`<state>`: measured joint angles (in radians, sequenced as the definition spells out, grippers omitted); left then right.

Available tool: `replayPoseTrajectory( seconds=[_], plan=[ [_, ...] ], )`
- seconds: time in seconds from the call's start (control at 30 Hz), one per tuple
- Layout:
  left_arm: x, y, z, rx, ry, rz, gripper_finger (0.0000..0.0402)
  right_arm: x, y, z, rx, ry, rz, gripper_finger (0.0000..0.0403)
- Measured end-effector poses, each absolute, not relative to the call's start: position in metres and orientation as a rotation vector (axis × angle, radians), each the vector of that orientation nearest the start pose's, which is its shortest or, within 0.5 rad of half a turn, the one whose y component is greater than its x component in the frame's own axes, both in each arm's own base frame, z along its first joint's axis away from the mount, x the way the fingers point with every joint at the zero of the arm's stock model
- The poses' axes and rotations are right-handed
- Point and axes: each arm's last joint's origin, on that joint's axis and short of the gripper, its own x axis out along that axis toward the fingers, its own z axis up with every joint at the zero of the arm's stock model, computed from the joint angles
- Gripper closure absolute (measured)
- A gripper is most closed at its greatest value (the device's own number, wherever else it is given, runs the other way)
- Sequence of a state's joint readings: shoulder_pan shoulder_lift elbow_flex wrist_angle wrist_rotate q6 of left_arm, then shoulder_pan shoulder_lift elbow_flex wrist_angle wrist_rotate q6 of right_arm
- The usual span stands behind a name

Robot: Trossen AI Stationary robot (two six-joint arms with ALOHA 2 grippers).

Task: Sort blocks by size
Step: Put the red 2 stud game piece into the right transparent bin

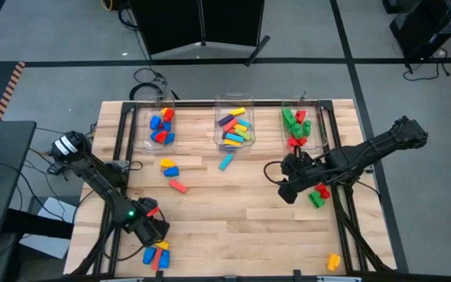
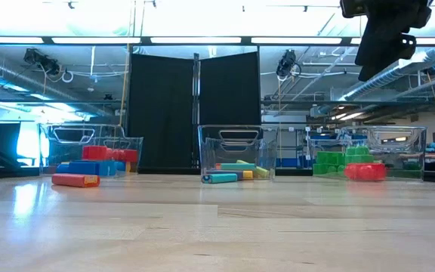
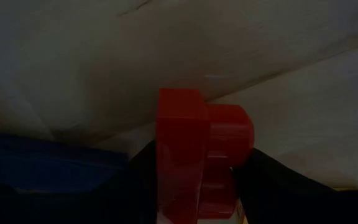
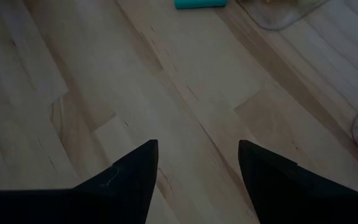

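Note:
Near the table's near left corner, a red block [image 3: 180, 149] stands between the fingers of my left gripper [image 1: 155, 239]. It belongs to a small pile [image 1: 156, 252] with a blue and a yellow block. My right gripper [image 4: 197, 168] hangs open over bare wood right of the middle, above the table [image 1: 288, 186]. Three clear bins stand along the far edge. The left bin [image 1: 161, 125] holds blue and red blocks, the middle bin [image 1: 235, 125] long mixed ones, and the right bin [image 1: 300, 125] green and red ones. My left gripper pinches the red block's two opposite sides [image 3: 166, 168] between its two fingers, coming from above and pointing down. The block lies on its side, a round stud [image 3: 232, 134] pointing sideways. I cannot tell whether it still rests on the table.
Loose blocks lie on the wood: yellow and blue [image 1: 168, 167], red [image 1: 178, 186], cyan [image 1: 225, 162], red and green [image 1: 319, 193] by the right arm, and yellow [image 1: 333, 261] at the near right. The middle of the table is bare wood.

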<state>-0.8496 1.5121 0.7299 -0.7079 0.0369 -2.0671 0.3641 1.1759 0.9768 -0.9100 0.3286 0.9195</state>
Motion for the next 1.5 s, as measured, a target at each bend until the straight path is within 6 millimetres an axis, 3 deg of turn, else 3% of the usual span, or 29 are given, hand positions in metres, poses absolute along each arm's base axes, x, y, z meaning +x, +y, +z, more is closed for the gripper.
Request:
replayPoseTrajectory(
  seconds=[0.2, 0.53, 0.7, 0.87, 1.13, 1.3, 1.5],
  plan=[
    [0.155, -0.174, 0.15, -0.978, 1.299, 0.89, 0.0231, 0.202, 0.067, 0.272, 0.453, 0.954, -0.433, 0.017],
    [0.185, -0.162, 0.193, -0.963, 0.97, 0.793, 0.0231, 0.206, 0.068, 0.274, 0.473, 0.92, -0.415, 0.017],
    [0.207, -0.142, 0.215, -0.909, 0.841, 0.746, 0.0231, 0.213, 0.073, 0.269, 0.481, 0.839, -0.346, 0.017],
    [0.233, -0.123, 0.23, -0.806, 0.777, 0.657, 0.0231, 0.216, 0.075, 0.249, 0.513, 0.762, -0.306, 0.017],
    [0.277, -0.086, 0.247, -0.693, 0.589, 0.5, 0.0231, 0.197, 0.068, 0.23, 0.644, 0.616, -0.277, 0.017],
    [0.299, -0.054, 0.26, -0.651, 0.475, 0.399, 0.0231, 0.178, 0.059, 0.233, 0.675, 0.519, -0.296, 0.017],
    [0.313, -0.01, 0.273, -0.581, 0.369, 0.3, 0.0231, 0.172, 0.055, 0.253, 0.612, 0.315, -0.259, 0.017]
  ],
)
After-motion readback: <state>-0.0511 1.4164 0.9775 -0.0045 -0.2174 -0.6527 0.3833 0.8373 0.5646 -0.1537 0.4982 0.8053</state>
